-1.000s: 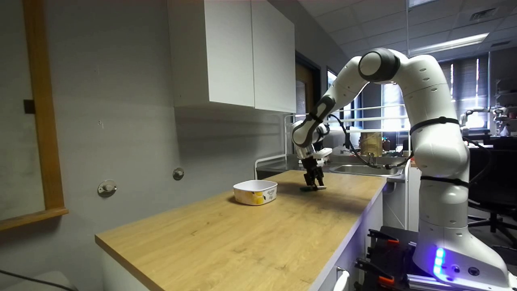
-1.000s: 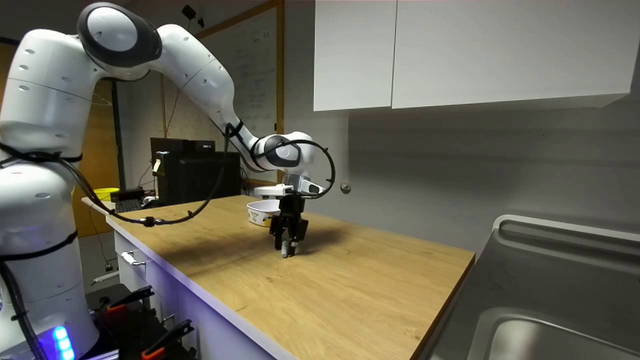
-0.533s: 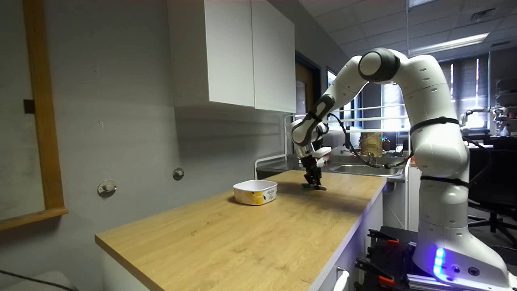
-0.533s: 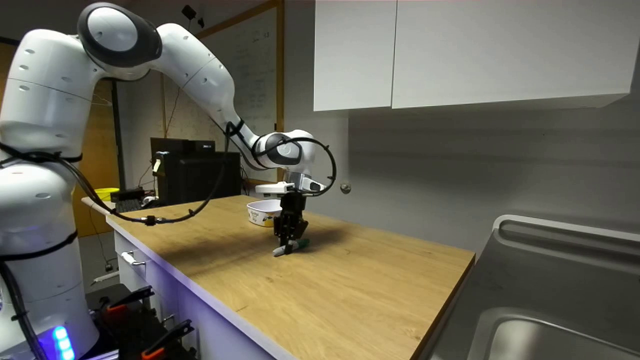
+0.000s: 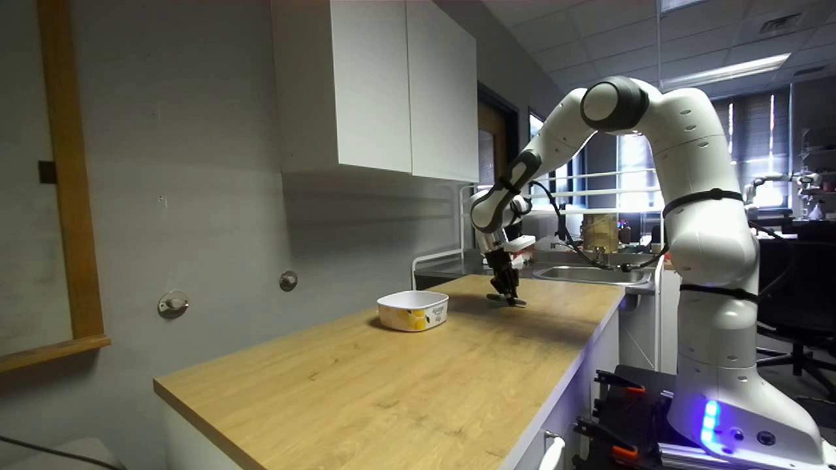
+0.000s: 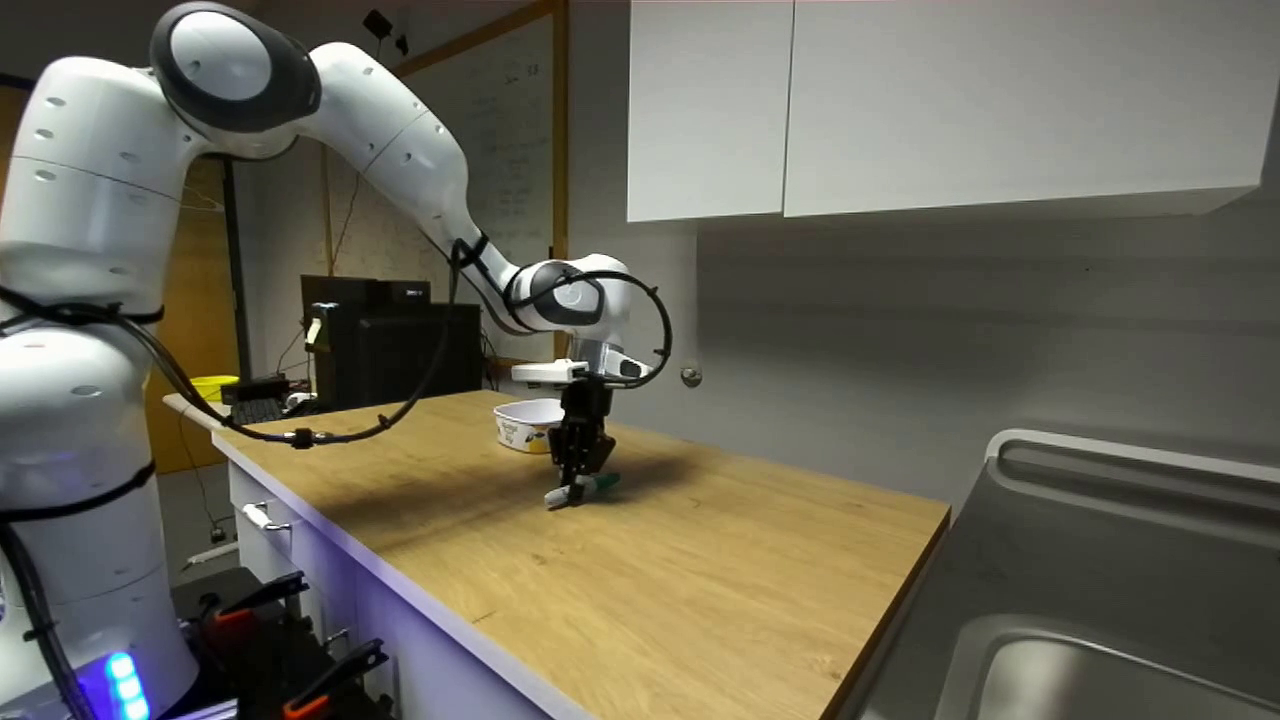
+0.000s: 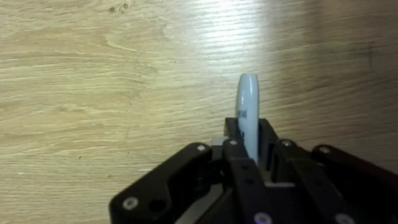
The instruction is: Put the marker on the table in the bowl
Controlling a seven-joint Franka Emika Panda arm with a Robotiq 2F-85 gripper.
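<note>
The marker (image 7: 248, 99), pale with dark print in the wrist view, lies between the two black fingers of my gripper (image 7: 248, 127), which is shut on it. Its green end (image 6: 606, 481) sticks out on one side in an exterior view, the pale end on the opposite side. Marker and gripper (image 5: 511, 300) are right at the table (image 5: 366, 385), a light wood-grain top; whether the marker still touches it I cannot tell. The bowl (image 5: 411, 320), white with painted lemons, stands on the table a short way from the gripper, and part of it (image 6: 525, 432) is behind the gripper.
White wall cabinets (image 5: 405, 91) hang above the table's wall side. A metal sink (image 6: 1080, 660) adjoins one end of the table. Black computer gear (image 6: 400, 350) stands past the opposite end. A cable (image 6: 300, 438) loops down from the arm.
The fingers have come together on the marker over the last second. In the last half second gripper and marker have risen very slightly. The bowl has stayed put.
</note>
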